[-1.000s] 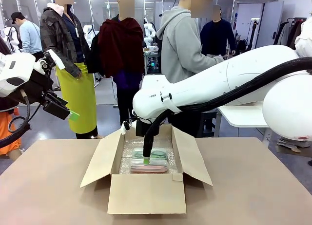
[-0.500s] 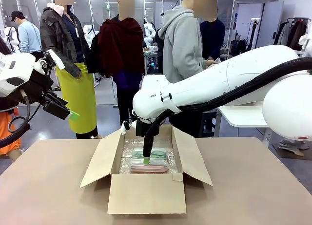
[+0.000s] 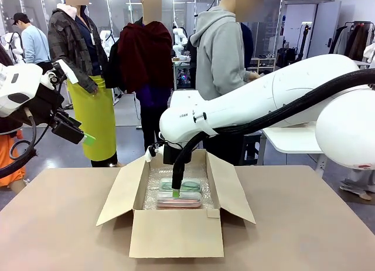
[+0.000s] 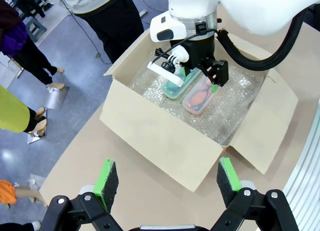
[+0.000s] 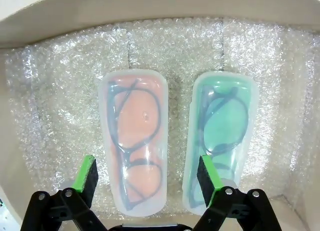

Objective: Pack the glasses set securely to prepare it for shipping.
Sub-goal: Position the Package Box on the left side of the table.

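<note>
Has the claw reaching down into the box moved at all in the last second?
No. In the front view the right gripper hangs over the same spot, its tip just above the glasses cases in the cardboard box, as before.

I am operating in a robotics lab laid out in a large open hall. Two white arms, the left arm (image 3: 20, 86) and the right arm (image 3: 263, 101), are working over a brown table (image 3: 58, 224). Behind it, a glossy grey floor (image 3: 64, 156) is running back toward glass partitions (image 3: 116, 8). Several people are standing about in everyday clothes, among them a person in a grey hoodie (image 3: 220, 54). A white table (image 3: 293, 139) is standing at the right, and garments (image 3: 350, 39) are hanging at the far right.
</note>
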You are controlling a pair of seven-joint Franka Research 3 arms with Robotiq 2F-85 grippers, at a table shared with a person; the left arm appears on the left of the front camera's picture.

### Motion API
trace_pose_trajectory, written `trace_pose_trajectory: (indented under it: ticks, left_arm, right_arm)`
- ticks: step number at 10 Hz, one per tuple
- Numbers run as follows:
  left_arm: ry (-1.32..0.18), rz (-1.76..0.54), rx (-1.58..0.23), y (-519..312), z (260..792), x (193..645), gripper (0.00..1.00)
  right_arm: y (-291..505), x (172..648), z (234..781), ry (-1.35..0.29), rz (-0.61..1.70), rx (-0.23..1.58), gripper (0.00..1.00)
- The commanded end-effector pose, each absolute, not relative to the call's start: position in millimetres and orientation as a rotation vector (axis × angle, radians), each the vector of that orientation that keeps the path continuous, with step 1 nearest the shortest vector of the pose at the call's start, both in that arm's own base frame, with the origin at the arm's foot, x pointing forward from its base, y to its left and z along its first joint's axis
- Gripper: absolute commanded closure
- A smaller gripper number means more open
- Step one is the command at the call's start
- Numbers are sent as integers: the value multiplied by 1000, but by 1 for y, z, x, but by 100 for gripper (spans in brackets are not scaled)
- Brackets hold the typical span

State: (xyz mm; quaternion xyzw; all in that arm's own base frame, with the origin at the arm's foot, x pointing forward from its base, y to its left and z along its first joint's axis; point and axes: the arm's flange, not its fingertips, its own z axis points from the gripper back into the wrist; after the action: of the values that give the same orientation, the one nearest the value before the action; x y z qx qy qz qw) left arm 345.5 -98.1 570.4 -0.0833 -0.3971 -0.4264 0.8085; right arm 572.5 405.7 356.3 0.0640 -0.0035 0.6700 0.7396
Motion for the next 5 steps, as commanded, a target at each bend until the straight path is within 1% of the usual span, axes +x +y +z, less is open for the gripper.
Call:
trace_pose_trajectory:
  ticks: [1,2,3,4,5]
  left_arm:
    - [-849,-912,-178,-98,570,345,0]
    - [-823,-861,-213,-98,566,360,0]
    - [-811,-807,-258,-95,560,371,0]
    - [-774,-758,-273,-89,550,385,0]
    - [-718,-704,-327,-83,540,399,0]
  right_arm:
    - [406,573,356,-8,1470,140,0]
    - [399,567,377,-59,1421,105,0]
    - [390,560,398,-90,1383,124,0]
    - [380,553,416,-114,1358,112,0]
    - [369,546,433,-137,1329,102,0]
